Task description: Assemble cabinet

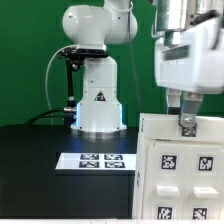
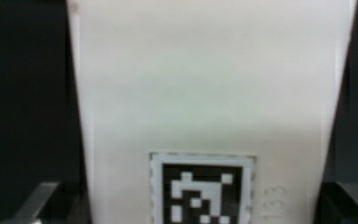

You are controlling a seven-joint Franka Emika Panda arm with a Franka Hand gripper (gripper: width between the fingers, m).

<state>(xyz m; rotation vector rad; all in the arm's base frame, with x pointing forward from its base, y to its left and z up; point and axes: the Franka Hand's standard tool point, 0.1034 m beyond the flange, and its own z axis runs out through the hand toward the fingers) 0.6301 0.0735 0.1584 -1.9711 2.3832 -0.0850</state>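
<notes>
The cabinet (image 1: 185, 170), a matte white box face with several black-and-white tags, stands at the exterior view's lower right, close to the camera. My gripper (image 1: 187, 118) comes down from above onto its top edge. In the wrist view a long white face of the cabinet (image 2: 194, 90) with one tag fills the space between the two dark fingertips (image 2: 44, 202), which lie against its two side edges. My gripper (image 2: 197, 205) looks shut on the cabinet. No loose slab panels are in view.
The marker board (image 1: 97, 160) lies flat on the black table (image 1: 35, 165), in front of the glossy white robot base (image 1: 98, 100). A green wall stands behind. A black cable hangs beside the base on the exterior view's left.
</notes>
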